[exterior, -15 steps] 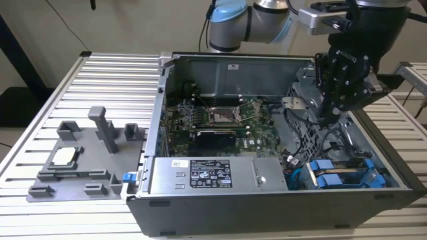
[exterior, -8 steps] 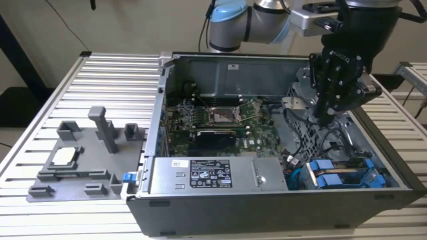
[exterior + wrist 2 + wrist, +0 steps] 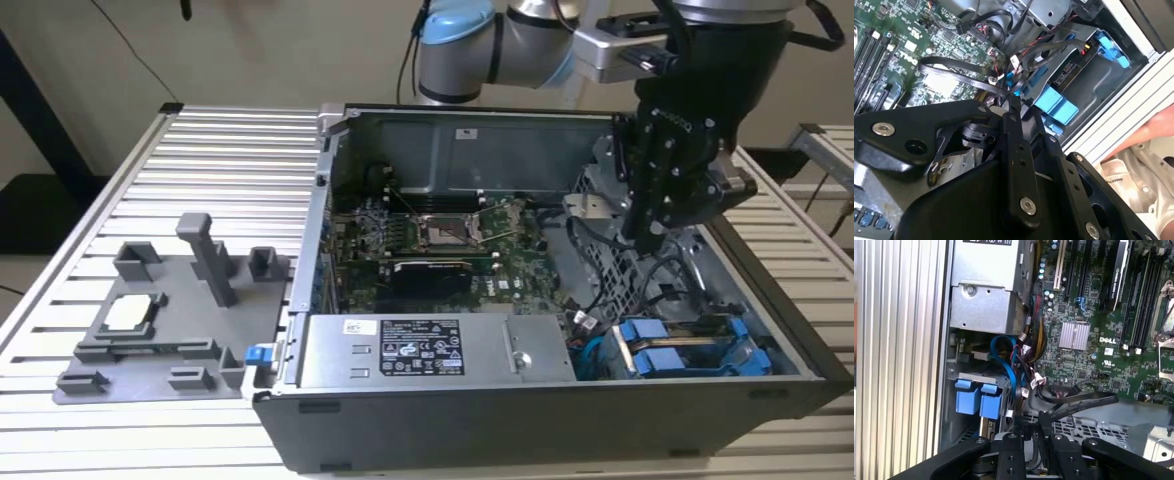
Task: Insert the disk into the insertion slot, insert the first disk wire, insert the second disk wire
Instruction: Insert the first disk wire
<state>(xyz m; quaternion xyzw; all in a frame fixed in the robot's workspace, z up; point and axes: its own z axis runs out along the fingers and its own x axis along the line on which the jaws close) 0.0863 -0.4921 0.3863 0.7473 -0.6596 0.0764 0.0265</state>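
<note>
Disk (image 3: 978, 401) sits in insertion slot (image 3: 974, 376) inside grey computer case (image 3: 534, 420).

a plain beige wall (image 3: 240, 50) closes the back of the exterior view, evenly lit, with no hard shadows. a thin dark cable (image 3: 134, 45) hangs across it toward the exterior view's left. in front stands a table (image 3: 227, 150) of pale ribbed metal slats with a soft sheen. past its left edge a dark blue post (image 3: 34, 100) slants down above a black shape (image 3: 40, 210) and pale floor (image 3: 20, 275). at the exterior view's right stands another slatted metal surface (image 3: 830, 150).
</note>
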